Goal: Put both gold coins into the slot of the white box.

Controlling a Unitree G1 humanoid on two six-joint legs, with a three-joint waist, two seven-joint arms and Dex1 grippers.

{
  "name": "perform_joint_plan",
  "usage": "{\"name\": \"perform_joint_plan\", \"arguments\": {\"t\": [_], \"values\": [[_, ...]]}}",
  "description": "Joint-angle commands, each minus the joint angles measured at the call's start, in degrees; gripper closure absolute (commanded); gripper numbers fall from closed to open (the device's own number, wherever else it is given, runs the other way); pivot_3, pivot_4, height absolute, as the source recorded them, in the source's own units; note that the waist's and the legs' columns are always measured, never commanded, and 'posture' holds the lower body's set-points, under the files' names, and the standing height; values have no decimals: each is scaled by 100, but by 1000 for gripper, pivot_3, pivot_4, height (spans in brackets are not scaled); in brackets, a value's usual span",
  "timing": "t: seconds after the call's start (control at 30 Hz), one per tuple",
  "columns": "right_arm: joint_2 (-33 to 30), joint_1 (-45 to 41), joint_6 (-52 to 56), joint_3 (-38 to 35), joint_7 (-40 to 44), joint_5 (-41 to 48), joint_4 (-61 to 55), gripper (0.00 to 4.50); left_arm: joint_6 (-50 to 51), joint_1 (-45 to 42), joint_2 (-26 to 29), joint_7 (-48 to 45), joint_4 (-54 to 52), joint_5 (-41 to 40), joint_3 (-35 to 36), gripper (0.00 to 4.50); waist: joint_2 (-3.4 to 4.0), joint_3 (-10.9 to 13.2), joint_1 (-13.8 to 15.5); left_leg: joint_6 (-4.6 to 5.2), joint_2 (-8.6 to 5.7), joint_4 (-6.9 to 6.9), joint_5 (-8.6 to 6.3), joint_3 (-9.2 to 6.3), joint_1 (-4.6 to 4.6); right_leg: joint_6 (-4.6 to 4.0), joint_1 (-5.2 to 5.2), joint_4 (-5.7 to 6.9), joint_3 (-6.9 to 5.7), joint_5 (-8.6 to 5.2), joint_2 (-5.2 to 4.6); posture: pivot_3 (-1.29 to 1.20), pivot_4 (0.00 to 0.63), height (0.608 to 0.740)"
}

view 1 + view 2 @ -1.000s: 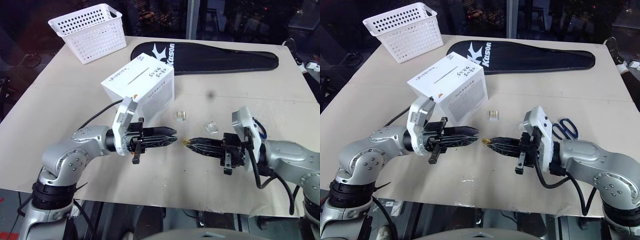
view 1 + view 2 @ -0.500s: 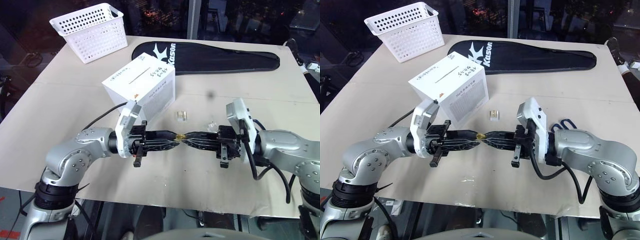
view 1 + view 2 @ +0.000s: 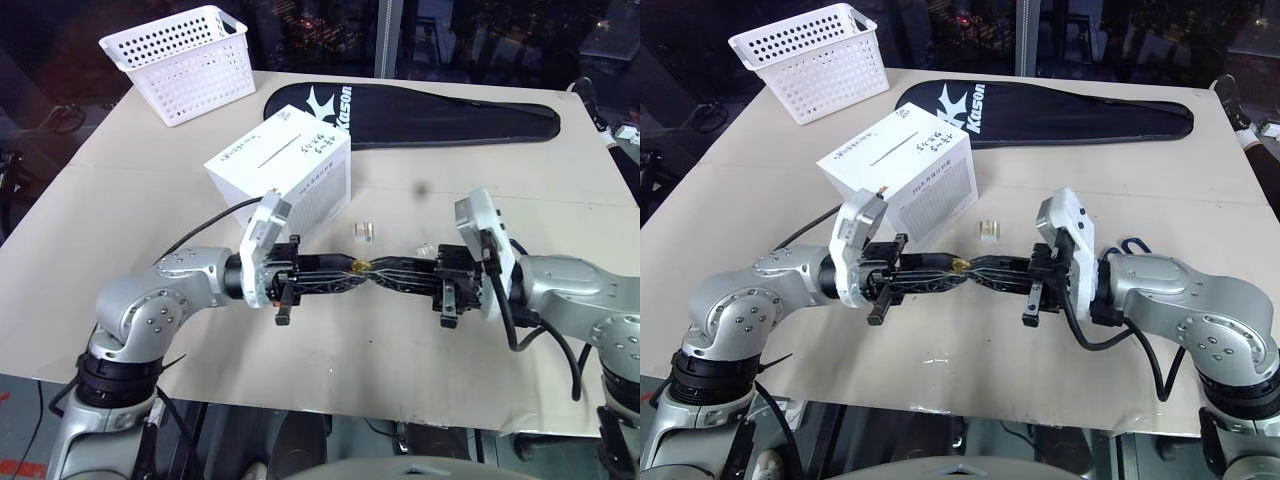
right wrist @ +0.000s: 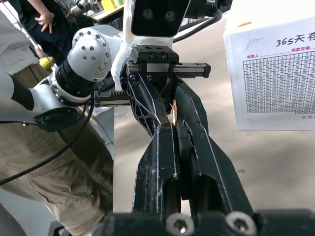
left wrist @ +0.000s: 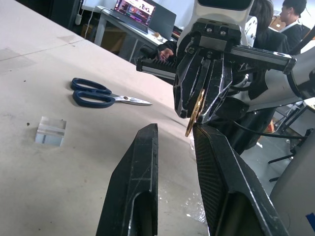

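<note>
The left gripper and right gripper meet tip to tip above the near middle of the worktop. The right jaws are pressed together, pinching one gold coin edge-on. The left jaws are spread, flanking the coin; contact cannot be confirmed. The white box, slot on top, stands just behind the left gripper. Scissors and a clear case lie on the worktop.
</note>
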Motion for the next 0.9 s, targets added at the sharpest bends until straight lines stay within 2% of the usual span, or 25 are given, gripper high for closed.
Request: {"name": "perform_joint_plan", "arguments": {"t": [0.03, 0.57, 0.9], "values": [[-107, 167, -27, 26, -29, 118, -160, 4500, 42, -196, -40, 75, -247, -337, 225, 3395, 0, 0, 0, 0, 0, 0, 0, -1, 0, 0, 0, 0, 0, 0, 0, 0, 150, 740], [-308, 514, -298, 42, -11, 146, -231, 4500, 157, -153, 14, 41, -224, -506, 312, 3395, 0, 0, 1, 0, 0, 4, 0, 0, -2, 0, 0, 2, -5, 0, 0, 0, 150, 740], [-320, 494, -361, -20, -39, 334, -271, 4500, 0, 150, 168, -307, -218, -161, 161, 3395, 0, 0, 1, 0, 0, 4, 0, 2, -3, 0, 0, 2, -5, 0, 0, 0, 150, 740]]}}
